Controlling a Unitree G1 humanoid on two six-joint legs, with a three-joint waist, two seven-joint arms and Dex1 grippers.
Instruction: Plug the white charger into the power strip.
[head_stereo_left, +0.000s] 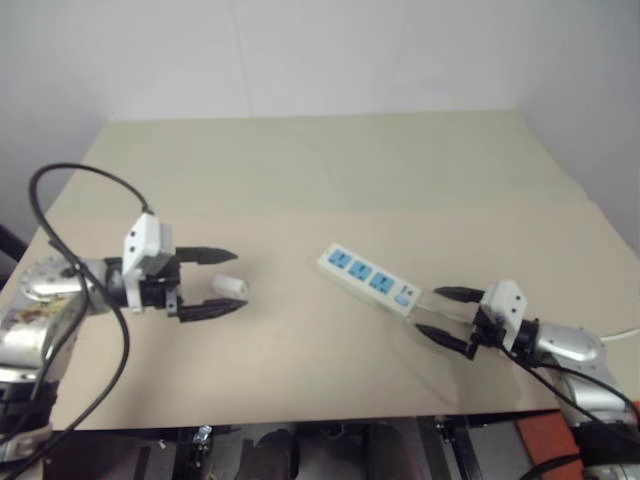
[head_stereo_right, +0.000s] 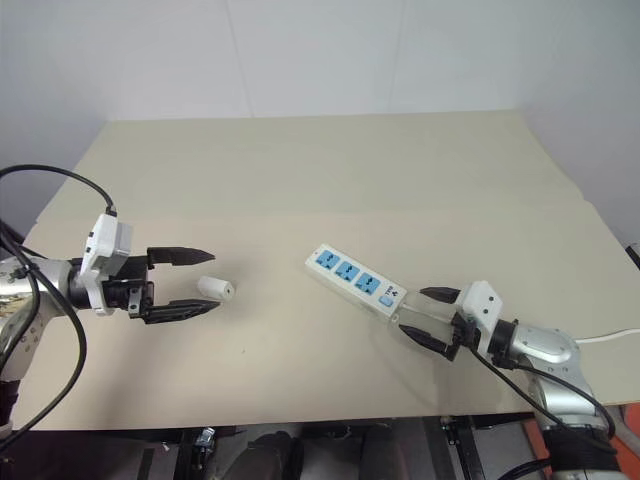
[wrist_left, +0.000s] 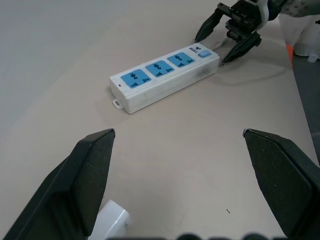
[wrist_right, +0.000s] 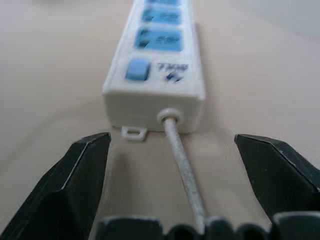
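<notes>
Nearest to my head camera are my two arms, both low over the beige table and reaching inward from the sides. My left gripper points to the right, almost level, with its two black fingers spread wide and holding nothing. From the head view, the white charger lies on the table and shows in the gap between the fingertips; in the left wrist view I see it beside the inner face of one finger, but I cannot tell if it touches. My right gripper points forward and to the left, also nearly level, and its fingers stand wide open and empty. They are just short of the switch end of the power strip, one on each side of the thin white cord which runs between them without being pinched. The power strip lies flat near the middle of the table, set diagonally, with its three blue sockets facing up and its blue switch at the end next to my right gripper. The charger and the strip are well apart, and no socket has anything in it.
</notes>
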